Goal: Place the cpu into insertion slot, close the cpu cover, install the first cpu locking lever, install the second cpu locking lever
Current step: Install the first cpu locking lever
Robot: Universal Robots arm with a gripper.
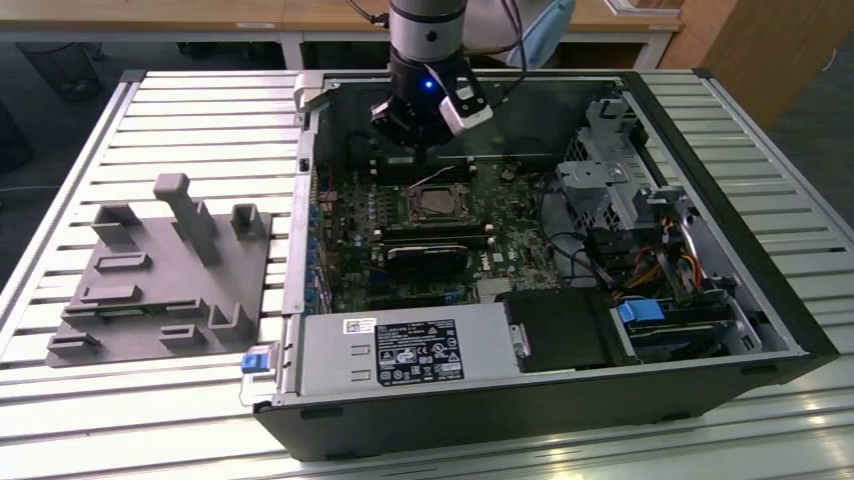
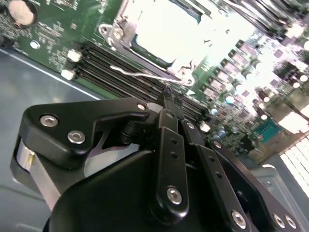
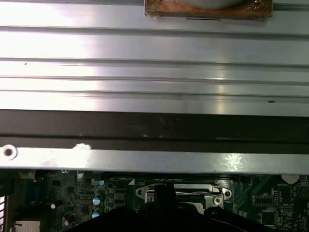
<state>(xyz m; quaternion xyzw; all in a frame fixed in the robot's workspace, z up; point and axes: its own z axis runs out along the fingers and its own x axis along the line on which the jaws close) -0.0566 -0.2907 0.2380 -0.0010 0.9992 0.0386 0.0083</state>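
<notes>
CPU (image 2: pixel 166 36) sits in the insertion slot (image 1: pixel 437 205) on the green motherboard (image 1: pixel 514 255); glare washes it out. Pincer (image 2: pixel 173 99) hovers closed and empty beside a thin wire lever (image 2: pixel 145 75).

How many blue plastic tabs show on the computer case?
2. One blue tab at the case's corner beside the power supply; the other on the drive bay toward the exterior view's right. Cables may hide more.
</notes>
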